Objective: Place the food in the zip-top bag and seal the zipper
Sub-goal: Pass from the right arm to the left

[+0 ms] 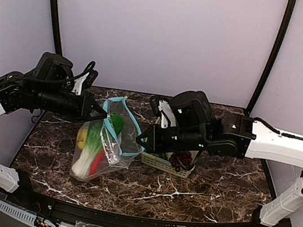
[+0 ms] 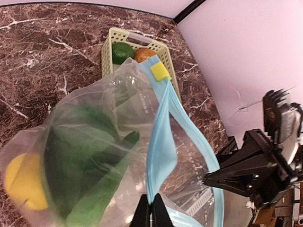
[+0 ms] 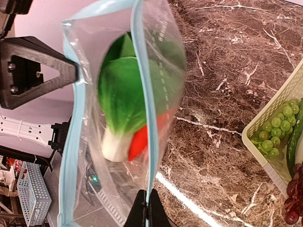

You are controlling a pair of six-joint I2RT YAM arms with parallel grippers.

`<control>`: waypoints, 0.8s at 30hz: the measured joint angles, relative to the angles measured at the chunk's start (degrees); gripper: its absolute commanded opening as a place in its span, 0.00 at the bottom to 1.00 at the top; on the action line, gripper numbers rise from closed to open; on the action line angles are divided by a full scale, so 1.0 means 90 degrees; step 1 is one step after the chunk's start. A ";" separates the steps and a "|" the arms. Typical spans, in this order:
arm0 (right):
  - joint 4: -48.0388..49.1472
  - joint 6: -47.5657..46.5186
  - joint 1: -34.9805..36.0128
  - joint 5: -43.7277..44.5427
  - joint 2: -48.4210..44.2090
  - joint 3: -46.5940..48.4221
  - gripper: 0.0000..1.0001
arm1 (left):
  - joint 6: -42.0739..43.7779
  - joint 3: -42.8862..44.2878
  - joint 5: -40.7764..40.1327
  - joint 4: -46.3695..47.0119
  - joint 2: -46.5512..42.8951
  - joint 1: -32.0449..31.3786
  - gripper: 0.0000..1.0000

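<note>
Bare marble table [image 1: 208, 193] runs along the near edge. The zip-top bag [image 1: 96, 159] is held up with its mouth agape, leafy green [image 3: 125, 90] and lemon [image 2: 21, 182] inside. The left gripper [image 1: 101, 116] at its 11 o'clock and the right gripper [image 1: 139, 140] at 3 o'clock each pinch the zipper [image 2: 161, 142] tight. The basket [image 1: 158, 163] sits just past the right gripper.

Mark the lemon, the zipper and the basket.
lemon [image 2: 22, 182], left wrist view, middle of its yellow side.
zipper [image 2: 161, 146], left wrist view, midway along the blue strip.
basket [image 2: 106, 54], left wrist view, its left wall.
</note>
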 measured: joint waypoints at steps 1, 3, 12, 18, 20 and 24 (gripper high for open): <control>0.0034 0.0010 -0.0005 -0.0019 0.0005 -0.0024 0.00 | 0.0095 -0.0005 0.0027 -0.0100 0.0068 0.0053 0.01; 0.0146 0.0075 -0.0005 -0.0061 0.0024 -0.0131 0.00 | 0.0253 -0.0044 0.0090 -0.0277 0.0265 0.0083 0.01; 0.0333 0.0345 -0.0024 -0.0199 0.0265 -0.0716 0.16 | 0.0617 -0.0379 0.0151 -0.0542 0.0658 0.0083 0.01; 0.0180 0.0296 -0.0095 -0.0039 0.0197 -0.0716 0.69 | 0.0658 -0.0420 0.0277 -0.0522 0.0658 0.0083 0.01; 0.0017 0.0219 -0.0143 0.0121 0.0044 -0.0726 0.78 | 0.0687 -0.0420 0.0311 -0.0500 0.0661 0.0087 0.01; -0.0316 -0.0012 -0.0279 0.0481 -0.0471 -0.0729 0.89 | 0.0821 -0.0415 0.0474 -0.0483 0.0707 0.0192 0.01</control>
